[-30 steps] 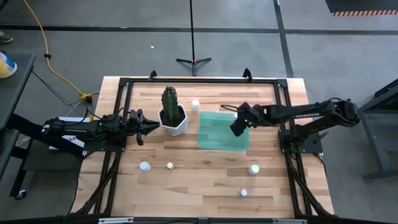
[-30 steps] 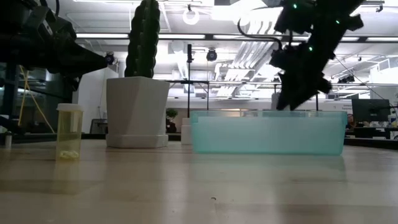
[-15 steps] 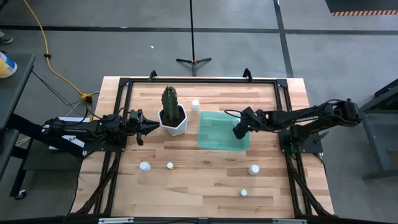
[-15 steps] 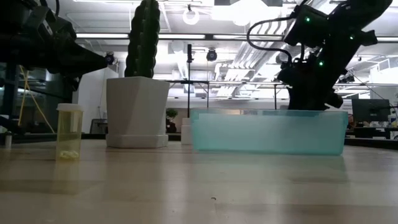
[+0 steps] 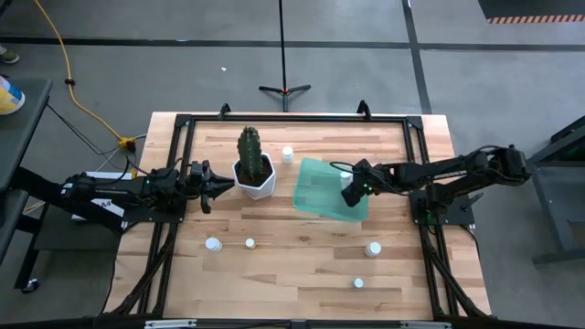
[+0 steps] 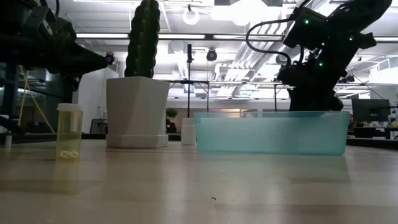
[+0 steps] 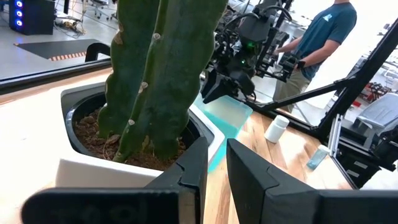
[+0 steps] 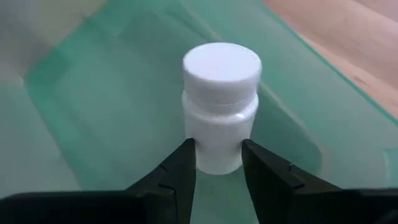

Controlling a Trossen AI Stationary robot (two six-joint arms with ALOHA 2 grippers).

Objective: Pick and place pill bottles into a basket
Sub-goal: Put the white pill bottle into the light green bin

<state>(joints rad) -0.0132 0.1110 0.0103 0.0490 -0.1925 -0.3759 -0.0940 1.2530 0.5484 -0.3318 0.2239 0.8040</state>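
Pill bottles number six in all: five white ones stand on the bare wood in the high view, one [image 5: 287, 154] behind the basket near the plant pot, two [image 5: 213, 244] [image 5: 249, 243] toward the front left, and two [image 5: 373, 249] [image 5: 358, 283] toward the front right, while the sixth bottle [image 8: 221, 106] sits between the fingers of the right gripper [image 5: 350, 190] inside the basket [image 5: 315, 187]. In the right wrist view that bottle is upright with its white cap up, and the two dark fingers [image 8: 180, 171] press its lower body on either side (a narrow hold, closed on the bottle). There is one basket, a teal see-through tray lying skewed near the middle of the table [image 5: 302, 265], just right of the single white faceted pot [image 5: 257, 178] holding one cactus [image 5: 249, 146]. The left gripper [image 5: 223, 185] waits just left of the pot, its fingers [image 7: 249, 180] close together with only a thin gap and nothing between them. In the low view the nearest bottle [image 6: 69, 132] looks yellowish and shows small pills at its bottom. No label or writing can be read on any bottle. A person [image 7: 320, 43] in a teal shirt stands beyond the table.
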